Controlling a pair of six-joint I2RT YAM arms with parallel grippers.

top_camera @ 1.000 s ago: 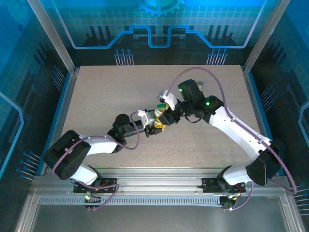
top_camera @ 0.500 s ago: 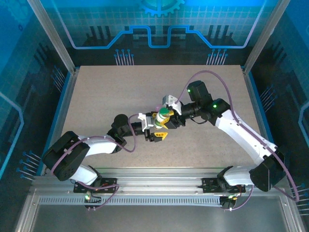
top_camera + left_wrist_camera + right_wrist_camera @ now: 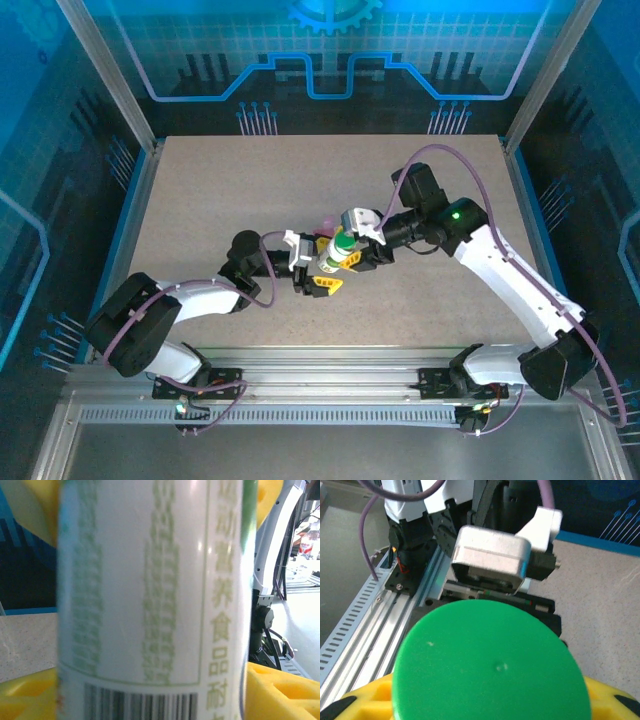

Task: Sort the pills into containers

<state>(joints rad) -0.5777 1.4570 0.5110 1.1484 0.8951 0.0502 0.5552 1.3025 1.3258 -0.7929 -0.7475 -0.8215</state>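
While the two arms meet over the middle of the tabletop (image 3: pixel 220 190), the left hand (image 3: pixel 324 270) sits nearest. Its yellow fingers (image 3: pixel 280 692) stand on each side of the white bottle (image 3: pixel 150 590). They do not press on it but just stand beside it. The bottle is up off the tabletop, between both hands. The right hand (image 3: pixel 352 254) is closed on its top end, by the green cap (image 3: pixel 490 665). Since a second ago the right arm has swung out and brought the bottle a bit closer to the near edge. I think the hands are getting set to pass the bottle from right to left. The cap is on, so no pill can go in yet. Just behind is a small pink thing (image 3: pixel 322 223), too small to name.
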